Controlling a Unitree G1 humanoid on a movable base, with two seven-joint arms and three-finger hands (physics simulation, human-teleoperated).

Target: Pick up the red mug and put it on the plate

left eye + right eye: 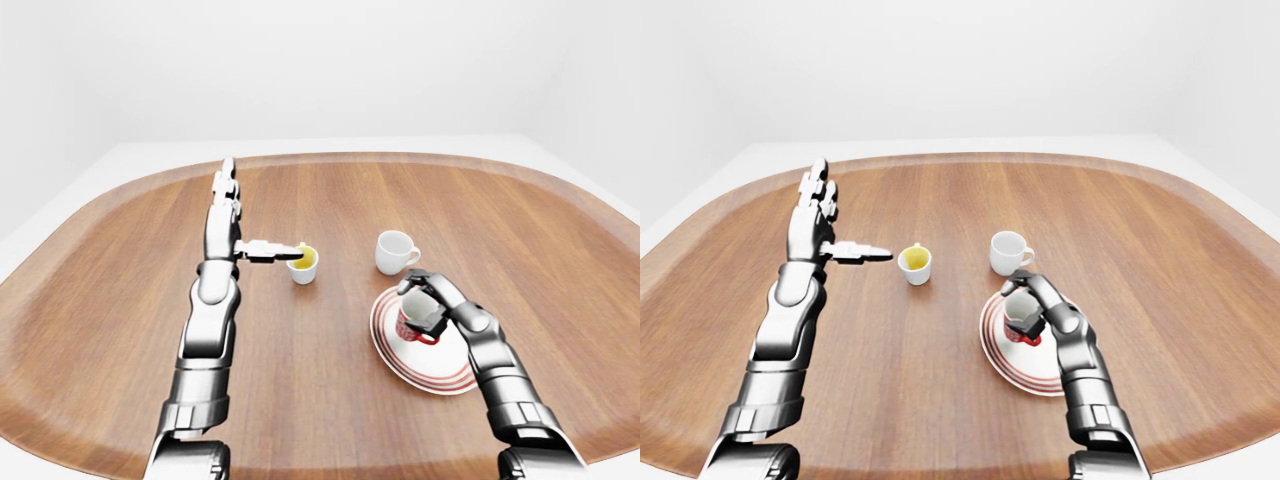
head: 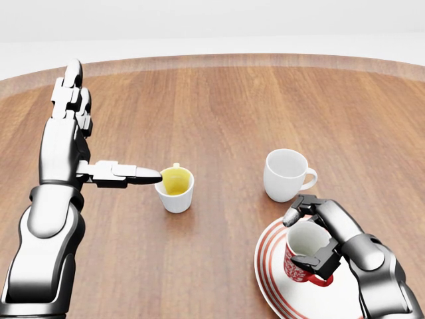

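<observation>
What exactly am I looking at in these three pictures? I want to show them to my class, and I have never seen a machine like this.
These are computer-rendered pictures of a humanoid robot, all taken from cameras on its head looking out over its own arms. One is the head view; the wider two are its left and right eyes, showing nearly the same scene.

The silver and black arms are the robot's. On the round brown wooden table stand a small white cup with a yellow inside, a plain white handled cup and a white plate with red rings.

The right hand has its fingers closed round the red mug with a white inside, holding it over the plate; whether it touches the plate is unclear. The left hand is open and holds nothing, with one finger pointing towards the yellow cup.
</observation>
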